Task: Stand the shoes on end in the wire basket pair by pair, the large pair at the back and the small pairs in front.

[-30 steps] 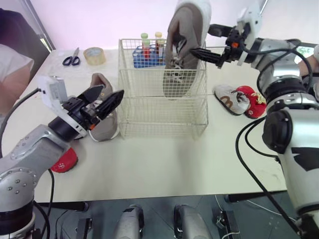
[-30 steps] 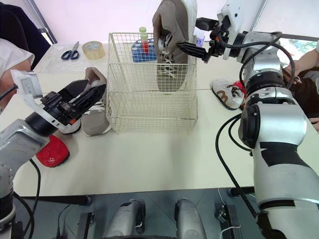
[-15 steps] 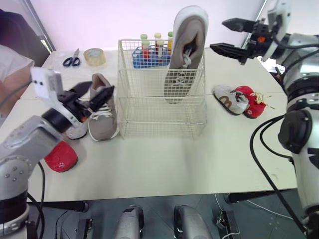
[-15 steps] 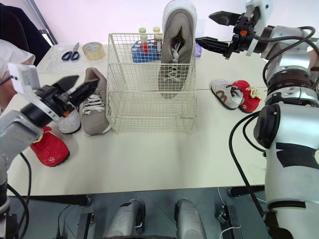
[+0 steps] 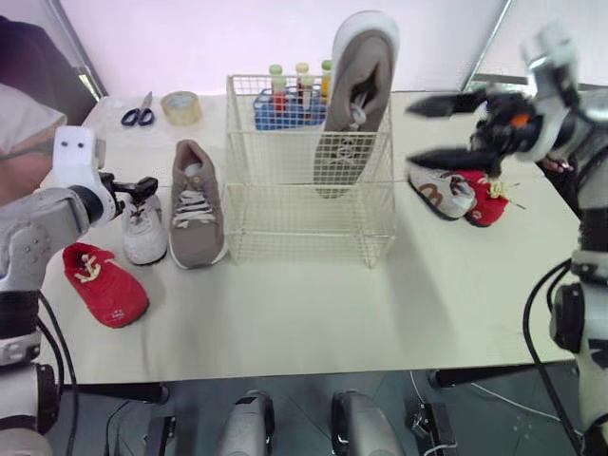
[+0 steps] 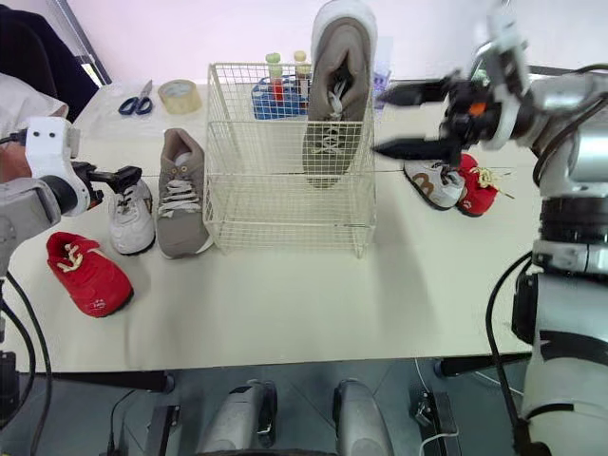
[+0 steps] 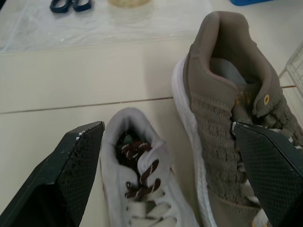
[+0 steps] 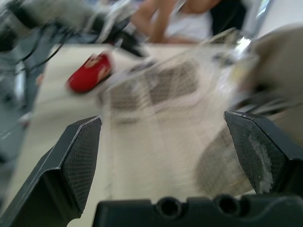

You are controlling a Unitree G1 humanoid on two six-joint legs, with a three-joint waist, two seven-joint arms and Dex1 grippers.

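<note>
While its fingers spread wide, the left hand [image 7: 165, 125] hovers at the heel ends of a small white shoe [image 7: 142, 189] and the second brown shoe [image 7: 227, 132]. These two lie side by side on the worktop [image 5: 313, 304], left of the wire basket [image 5: 309, 223]. A small red shoe [image 5: 104, 285] lies beside them, nearer the front edge. The right hand [image 5: 410, 136] is likewise wide open and holds nothing, in the air just right of the basket. Inside the basket, toward its right side, the standing brown shoe [image 5: 353, 104] rests on end, heel up above the rim. Near the right hand, a white-and-brown small shoe [image 5: 437, 188] and another red shoe [image 5: 484, 198] lie touching on the worktop.
</note>
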